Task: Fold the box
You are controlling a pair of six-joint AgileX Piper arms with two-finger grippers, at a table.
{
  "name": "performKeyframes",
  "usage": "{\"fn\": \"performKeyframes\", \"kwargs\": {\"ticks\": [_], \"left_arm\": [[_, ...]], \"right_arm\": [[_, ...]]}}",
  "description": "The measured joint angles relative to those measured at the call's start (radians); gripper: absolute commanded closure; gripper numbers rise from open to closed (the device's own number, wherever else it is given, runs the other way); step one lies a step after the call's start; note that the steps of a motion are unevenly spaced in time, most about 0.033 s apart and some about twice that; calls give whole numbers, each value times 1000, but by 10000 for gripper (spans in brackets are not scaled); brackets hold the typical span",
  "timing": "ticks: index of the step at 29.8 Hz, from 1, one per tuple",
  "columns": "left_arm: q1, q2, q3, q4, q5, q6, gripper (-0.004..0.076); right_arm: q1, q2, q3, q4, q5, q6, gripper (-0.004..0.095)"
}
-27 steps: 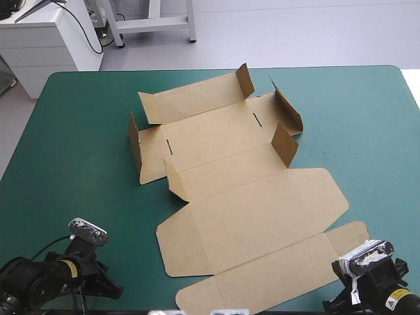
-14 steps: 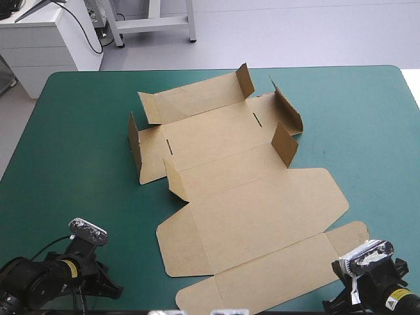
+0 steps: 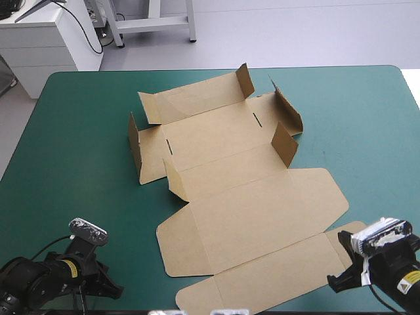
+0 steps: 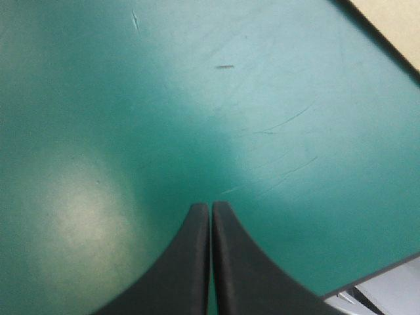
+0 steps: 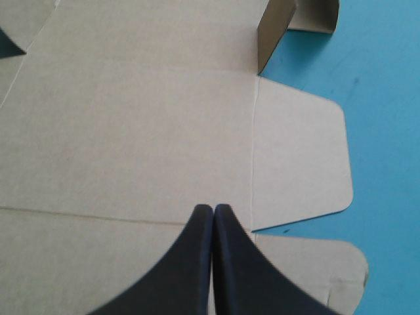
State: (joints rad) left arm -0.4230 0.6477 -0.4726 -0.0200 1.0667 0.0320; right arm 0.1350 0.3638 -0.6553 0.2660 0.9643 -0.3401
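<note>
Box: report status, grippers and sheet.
Left gripper shut over bare teal-green cover. Right gripper shut over the box. Box mostly flat, far flaps raised. Nothing in the way.

Box [image 3: 249,203]: brown board, matt and paper-like; a faint fibrous grain is noted in the right wrist view. Fold lines are seen as pressed creases, and cut edges are clean.
Cover [image 3: 79,151]: teal-green and smooth, with a soft sheen. A pale glare patch and fine scratches are recorded in the left wrist view.
Left gripper [image 4: 210,205]: black, matt and smooth; the material cannot be determined.
Right gripper [image 5: 214,207]: black, with the same matt, smooth finish.
</note>
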Motion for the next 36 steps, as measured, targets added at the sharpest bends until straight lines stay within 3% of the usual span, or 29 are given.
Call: {"fn": "performKeyframes", "kwargs": {"ticks": [8, 21, 25, 31, 33, 36], "left_arm": [[0, 0, 0, 0, -1, 0, 731], [0, 0, 0, 0, -1, 0, 731], [0, 0, 0, 0, -1, 0, 731], [0, 0, 0, 0, -1, 0, 731], [0, 0, 0, 0, 0, 0, 731], [0, 0, 0, 0, 0, 0, 731]], "right_arm": [[0, 279, -188, -8, -111, -44, 929], [0, 848, -623, -8, -128, -56, 929], [0, 1014, -769, -8, -78, -58, 925], [0, 1234, -975, -8, 92, -59, 901], [0, 1298, -1032, -8, 157, -59, 839], [0, 1371, -1087, -8, 210, -59, 665]]}}
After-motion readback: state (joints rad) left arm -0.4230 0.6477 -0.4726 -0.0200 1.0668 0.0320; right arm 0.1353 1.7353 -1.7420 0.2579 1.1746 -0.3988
